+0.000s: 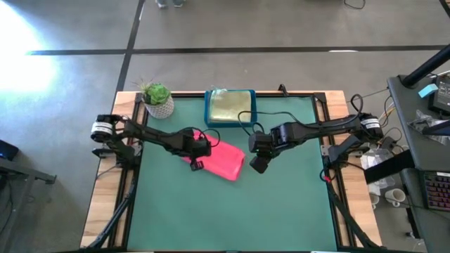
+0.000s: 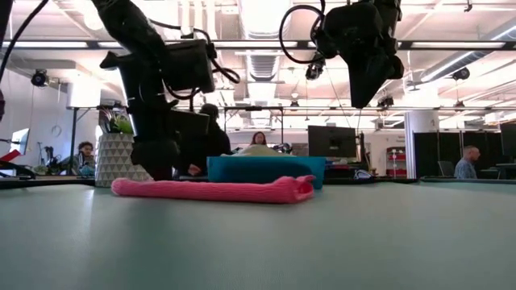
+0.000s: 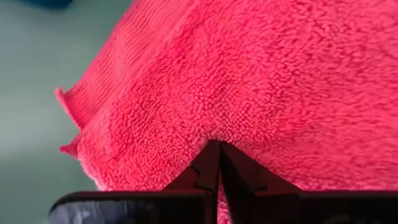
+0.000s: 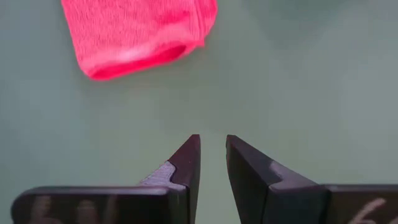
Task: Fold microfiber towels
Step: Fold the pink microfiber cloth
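pink towel (image 1: pixel 219 160) is lying folded; left gripper (image 1: pixel 197 160) is shut and sweeping over its top, right gripper (image 1: pixel 258 163) is hovering slightly apart.

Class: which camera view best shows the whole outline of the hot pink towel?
The high view: the hot pink towel lies folded, most of its outline visible. Low view shows only its flat side edge; left wrist view only close-up pile; right wrist view one folded end.

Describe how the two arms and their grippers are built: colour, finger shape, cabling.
Both arms are dark, nearly black, with silver-grey motor housings at the table-edge bases. Black cables loop loosely along each arm. The left gripper has two flat, matte black fingers tapering to points, with a stepped notch on their inner edges. The right gripper has matching wedge-shaped black fingers, one with a greyish worn patch.
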{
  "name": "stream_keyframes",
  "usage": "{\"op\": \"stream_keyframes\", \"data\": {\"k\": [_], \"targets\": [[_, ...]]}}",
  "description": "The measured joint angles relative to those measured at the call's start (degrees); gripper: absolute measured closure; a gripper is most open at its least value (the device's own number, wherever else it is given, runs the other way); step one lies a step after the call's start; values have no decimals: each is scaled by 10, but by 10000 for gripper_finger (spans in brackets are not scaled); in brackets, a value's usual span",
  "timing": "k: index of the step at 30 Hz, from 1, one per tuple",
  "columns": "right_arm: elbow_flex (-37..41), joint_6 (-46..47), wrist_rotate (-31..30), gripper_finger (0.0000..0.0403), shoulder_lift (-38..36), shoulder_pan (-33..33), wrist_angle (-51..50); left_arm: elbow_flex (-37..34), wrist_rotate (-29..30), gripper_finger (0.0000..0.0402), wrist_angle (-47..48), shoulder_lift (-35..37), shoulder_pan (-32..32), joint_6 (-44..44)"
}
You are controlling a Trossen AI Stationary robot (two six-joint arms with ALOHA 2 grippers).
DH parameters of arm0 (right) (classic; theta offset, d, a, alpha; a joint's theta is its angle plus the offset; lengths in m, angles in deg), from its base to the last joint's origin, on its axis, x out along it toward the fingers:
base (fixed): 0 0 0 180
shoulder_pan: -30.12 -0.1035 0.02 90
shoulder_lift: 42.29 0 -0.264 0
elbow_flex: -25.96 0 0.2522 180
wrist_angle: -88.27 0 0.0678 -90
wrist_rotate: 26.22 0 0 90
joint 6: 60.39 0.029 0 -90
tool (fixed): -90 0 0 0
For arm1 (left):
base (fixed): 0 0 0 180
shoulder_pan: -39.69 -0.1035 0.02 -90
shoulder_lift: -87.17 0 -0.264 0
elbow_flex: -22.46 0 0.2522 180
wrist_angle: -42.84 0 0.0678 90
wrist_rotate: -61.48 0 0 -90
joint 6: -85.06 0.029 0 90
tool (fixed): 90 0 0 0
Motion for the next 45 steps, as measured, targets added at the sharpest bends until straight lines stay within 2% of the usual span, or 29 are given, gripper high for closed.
{"op": "stream_keyframes", "data": {"k": [6, 12, 18, 21, 25, 36, 45], "targets": [[0, -5, 0, 337, 0, 0, -2, 18, -24, 400, -26, 67, 11, -60], [0, -23, 0, 333, 0, 0, -3, 14, -51, 400, -154, 101, 32, -117], [0, -48, 0, 337, 0, 0, -2, 14, -61, 400, -278, 68, 58, -141], [0, -63, 0, 339, 0, 0, -1, 14, -61, 400, -319, 45, 70, -179], [0, -73, 0, 337, 0, 0, 2, 14, -60, 400, -360, 12, 89, -182], [0, -102, 0, 337, 0, 1, 5, 28, -56, 400, -368, -83, 140, -269], [0, -133, 0, 344, 0, 0, 3, 33, -78, 400, -339, -102, 175, -300]]}}
